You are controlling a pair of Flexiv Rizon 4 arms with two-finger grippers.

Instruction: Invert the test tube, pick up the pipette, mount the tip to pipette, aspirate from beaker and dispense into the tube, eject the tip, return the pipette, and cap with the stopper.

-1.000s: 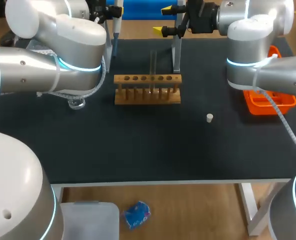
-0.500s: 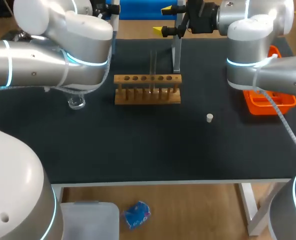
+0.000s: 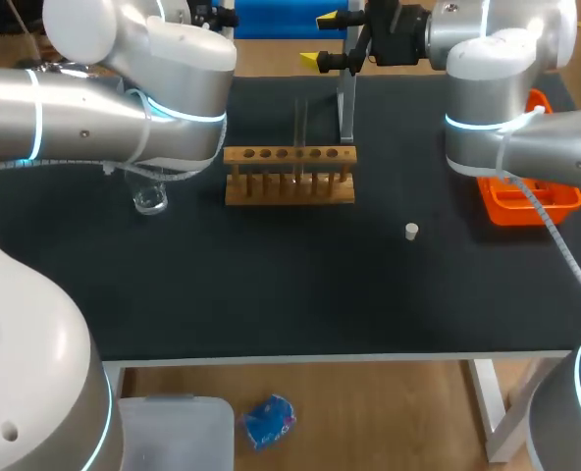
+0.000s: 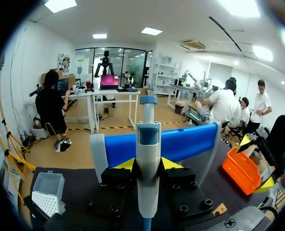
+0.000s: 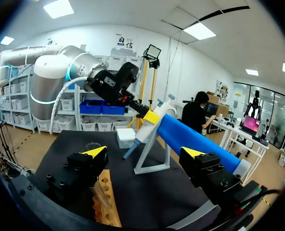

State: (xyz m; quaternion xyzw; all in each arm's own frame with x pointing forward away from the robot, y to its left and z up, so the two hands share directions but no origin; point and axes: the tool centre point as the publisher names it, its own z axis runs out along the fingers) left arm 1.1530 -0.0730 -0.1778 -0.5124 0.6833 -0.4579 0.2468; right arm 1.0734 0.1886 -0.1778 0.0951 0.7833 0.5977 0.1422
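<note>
Status entry, pipette return step.

Table (image 3: 271, 294): dark mat, all of the task's things on it.

Left arm (image 3: 94, 118) reaches to the far edge. Right arm (image 3: 506, 118) is also at the far edge, near the middle.

Pipette stand (image 4: 181, 144): its blue bar runs straight ahead of the left gripper (image 4: 147, 163).

Wooden rack (image 3: 289, 186): below the right gripper (image 5: 146, 153), on its near side.

Orange tray (image 3: 526, 208): well apart from both grippers, under the right arm.

Tip box (image 4: 47, 192): on the mat, off to one side of the left gripper and lower.

Beaker (image 3: 150, 201): under the left arm, well back from its gripper.

Pipette (image 4: 148, 144): upright between the left gripper's fingers, both yellow tips pressed to its body from either side, so we read a closed grasp. We cannot tell whether it has reached the stand.

Right gripper: fingers spread wide, nothing between them.

Test tube (image 3: 300, 128): upright in the rack, beneath the right gripper.

Stopper (image 3: 411, 231): loose on the mat, far from both grippers.

Progress, our judgement: the tube appears righted and the return of the pipette is in hand. Left to do are finishing the return of the pipette and capping.
</note>
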